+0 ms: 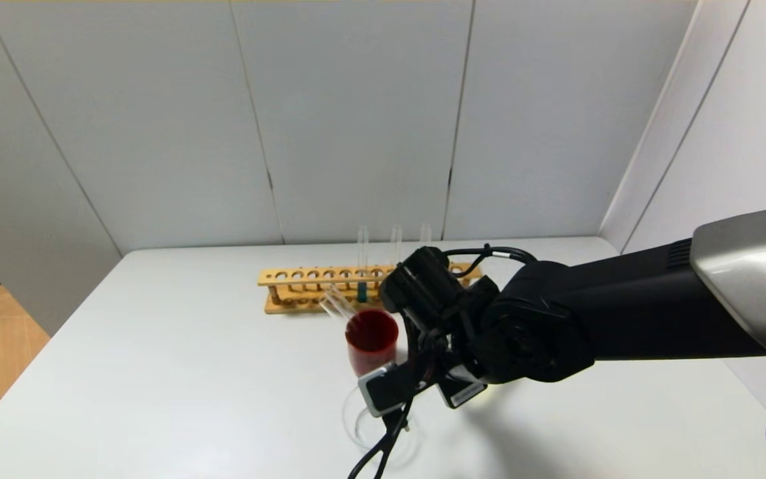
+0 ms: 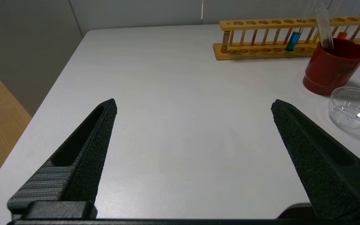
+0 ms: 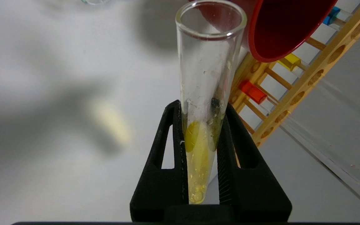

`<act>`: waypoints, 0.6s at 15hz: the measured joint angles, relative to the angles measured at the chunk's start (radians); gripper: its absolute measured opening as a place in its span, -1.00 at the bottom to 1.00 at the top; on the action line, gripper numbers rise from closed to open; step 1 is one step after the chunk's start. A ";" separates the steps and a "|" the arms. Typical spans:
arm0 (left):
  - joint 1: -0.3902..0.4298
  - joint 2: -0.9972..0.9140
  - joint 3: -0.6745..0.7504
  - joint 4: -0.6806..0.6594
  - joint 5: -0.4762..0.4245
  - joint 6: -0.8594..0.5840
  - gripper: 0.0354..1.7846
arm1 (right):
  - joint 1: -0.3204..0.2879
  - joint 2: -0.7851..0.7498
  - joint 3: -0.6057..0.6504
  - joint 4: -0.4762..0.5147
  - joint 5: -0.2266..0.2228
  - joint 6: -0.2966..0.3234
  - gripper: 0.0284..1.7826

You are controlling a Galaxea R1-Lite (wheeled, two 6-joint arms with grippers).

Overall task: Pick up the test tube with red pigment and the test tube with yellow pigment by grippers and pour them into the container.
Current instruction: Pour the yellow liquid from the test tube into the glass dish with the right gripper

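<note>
My right gripper (image 3: 201, 106) is shut on the test tube with yellow pigment (image 3: 203, 93), which is tilted so the yellow liquid spreads along its lower part. In the head view this gripper (image 1: 421, 389) hangs just right of the clear glass container (image 1: 356, 426), in front of the red cup, and hides the tube. The container (image 2: 352, 90) looks empty. The test tube with red pigment (image 3: 252, 92) stands in the wooden rack (image 2: 261, 23), also in the left wrist view (image 2: 342, 35). My left gripper (image 2: 194, 103) is open and empty over bare table at the left.
A dark red cup (image 1: 371, 339) stands between rack and container with an empty clear tube (image 2: 323, 25) leaning in it. The rack (image 1: 303, 276) also holds a teal-liquid tube (image 2: 292, 40) and a second yellow tube (image 3: 289, 61). White walls close the back and right.
</note>
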 joint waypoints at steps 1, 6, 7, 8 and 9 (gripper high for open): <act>0.000 0.000 0.000 0.000 0.000 -0.001 0.96 | 0.004 0.002 -0.007 0.015 -0.008 -0.005 -0.63; 0.000 0.000 0.000 0.000 0.000 -0.001 0.96 | 0.025 0.015 -0.061 0.074 -0.031 -0.018 -0.63; 0.000 0.000 0.000 0.000 0.000 -0.001 0.96 | 0.027 0.017 -0.065 0.082 -0.032 -0.022 -0.63; 0.000 0.000 0.000 0.000 0.000 -0.001 0.96 | 0.028 0.019 -0.070 0.097 -0.032 -0.023 -0.63; 0.000 0.000 0.000 0.000 0.000 0.000 0.96 | 0.030 0.023 -0.076 0.106 -0.033 -0.024 -0.63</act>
